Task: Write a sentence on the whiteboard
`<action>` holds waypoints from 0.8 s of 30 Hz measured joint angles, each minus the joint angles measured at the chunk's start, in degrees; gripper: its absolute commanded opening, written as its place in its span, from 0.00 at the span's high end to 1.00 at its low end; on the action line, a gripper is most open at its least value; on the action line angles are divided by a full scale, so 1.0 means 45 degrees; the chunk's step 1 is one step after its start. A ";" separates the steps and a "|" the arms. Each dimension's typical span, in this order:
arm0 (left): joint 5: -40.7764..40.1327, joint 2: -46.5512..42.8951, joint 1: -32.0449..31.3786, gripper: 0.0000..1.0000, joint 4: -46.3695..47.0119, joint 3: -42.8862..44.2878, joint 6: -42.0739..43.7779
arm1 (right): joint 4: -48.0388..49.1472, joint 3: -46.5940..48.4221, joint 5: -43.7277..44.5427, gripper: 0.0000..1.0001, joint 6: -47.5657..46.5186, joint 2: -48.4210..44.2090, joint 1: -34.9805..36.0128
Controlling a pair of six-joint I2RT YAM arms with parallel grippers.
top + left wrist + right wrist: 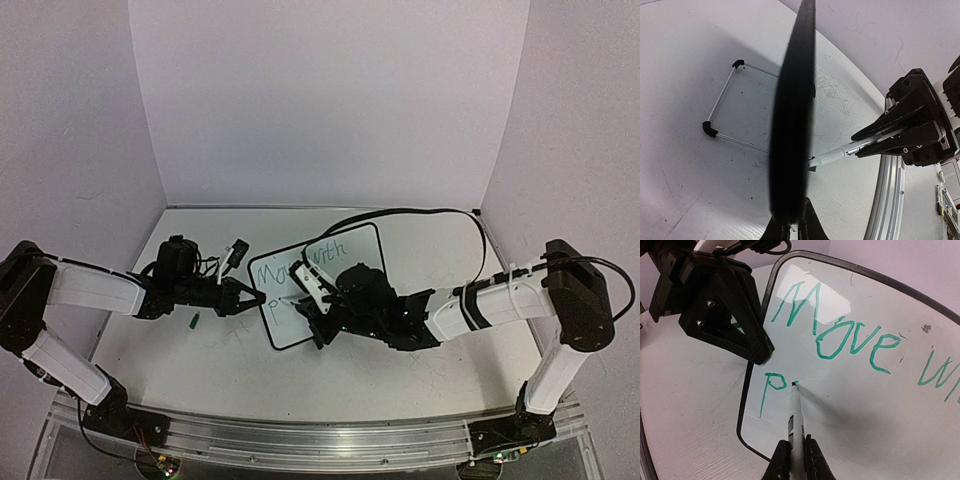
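Watch for skid or smeared stroke from excess tip pressure on small black-framed white whiteboard (865,400) at middle of scuffed white tabletop (430,250), rim clamped in left pincer (760,349), slim white green-ink marker (795,415) gripped in right pincer (796,449).

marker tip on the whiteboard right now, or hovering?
Touching. Right wrist view: the marker tip meets the whiteboard just right of the green P, its shadow converging at the tip.
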 measured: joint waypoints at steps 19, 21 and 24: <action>0.0004 0.0000 0.0000 1.00 -0.0005 0.0000 0.0005 | -0.0465 -0.0486 0.0173 1.00 0.0416 0.0000 0.0262; 0.0000 0.0000 0.0000 1.00 -0.0005 0.0000 0.0005 | -0.0454 -0.0486 0.0265 1.00 0.0429 0.0000 0.0261; 0.0000 0.0000 0.0004 1.00 -0.0009 0.0000 0.0000 | -0.0415 -0.0482 0.0391 1.00 0.0578 0.0000 0.0254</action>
